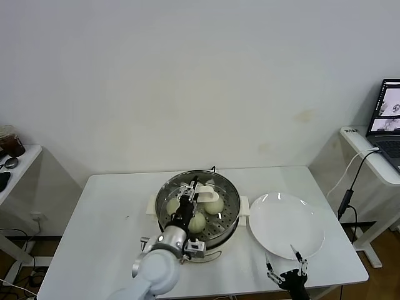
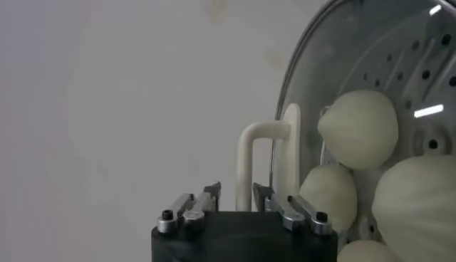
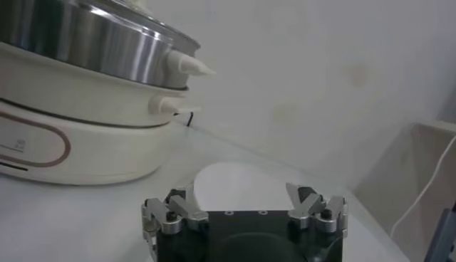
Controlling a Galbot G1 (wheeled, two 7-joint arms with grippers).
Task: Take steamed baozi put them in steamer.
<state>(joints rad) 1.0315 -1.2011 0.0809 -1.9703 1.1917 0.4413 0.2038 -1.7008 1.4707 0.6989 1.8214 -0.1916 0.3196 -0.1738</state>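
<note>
Head view: round shiny stainless-steel steamer [image 1: 229, 215] on a cream-white base sits mid-tabletop [image 1: 106, 219]. Four smooth cream-white steamed baozi [image 1: 214, 205] lie on its perforated tray under a round glass lid [image 1: 187, 209] with a cream handle [image 1: 204, 192]. Left gripper [image 1: 189, 190] is above the steamer, its fingers [image 2: 211, 194] set either side of the handle, slightly apart and not pinching it. Right gripper [image 1: 287, 263], released with fingers spread, hangs low beside a flat white plate [image 1: 286, 225], right of the steamer.
</note>
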